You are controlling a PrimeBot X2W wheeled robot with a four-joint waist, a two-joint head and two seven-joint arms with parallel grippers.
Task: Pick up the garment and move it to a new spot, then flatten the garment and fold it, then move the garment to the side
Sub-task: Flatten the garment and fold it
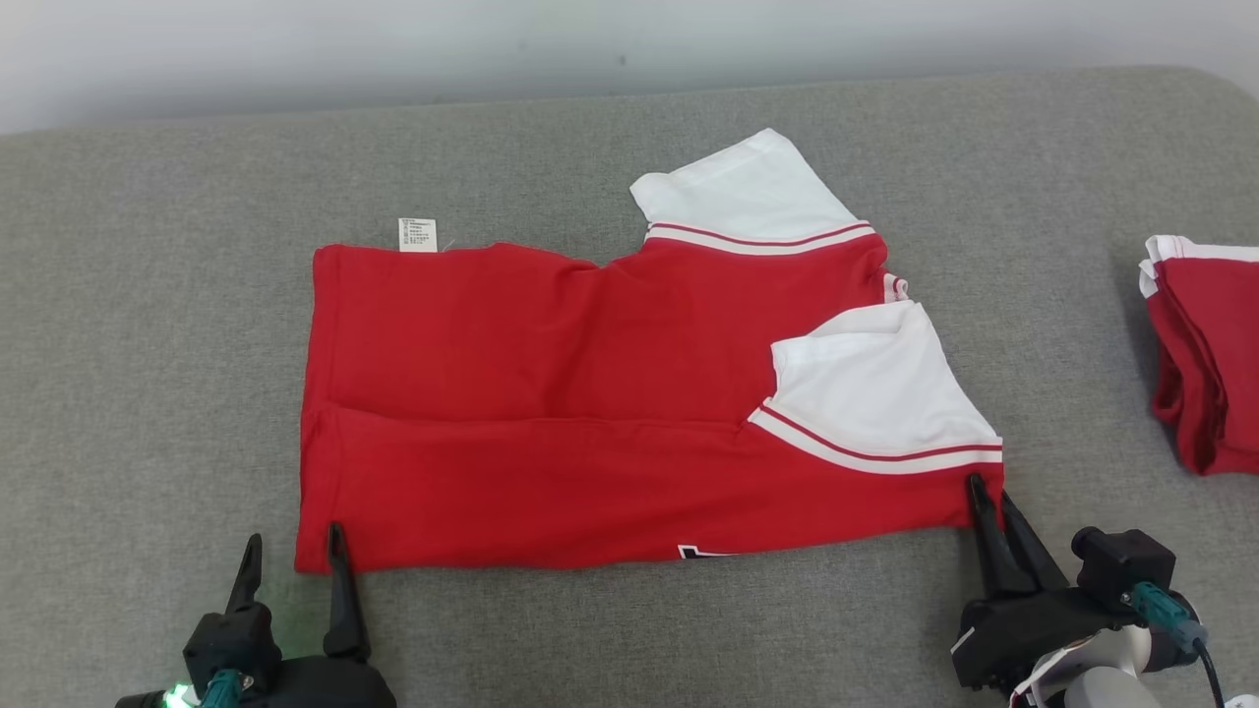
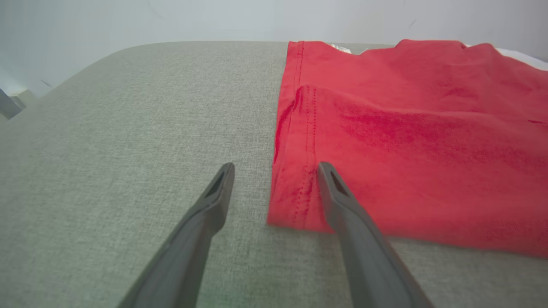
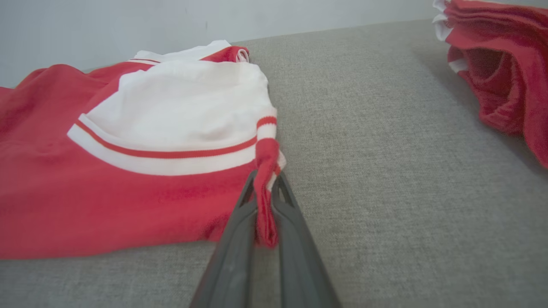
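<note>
Right gripper (image 1: 989,489) pinched shut on a corner of the red shirt (image 1: 590,393), at 4 o'clock.
The shirt lies in the middle of the grey pad (image 1: 148,344). The left gripper (image 1: 295,534) sits at the 8 o'clock corner, fingers wide apart, one on each side of the hem, holding nothing. If only the right side lifts, the shirt may twist and its fold may slip open.

the left gripper (image 1: 295,539) sits at 7 o'clock in the head view, its two fingers spread wide and pointing to 12. the right gripper (image 1: 989,489) sits at 5 o'clock, fingers leaning toward 11, pinched together on the garment (image 1: 590,393) corner.
</note>
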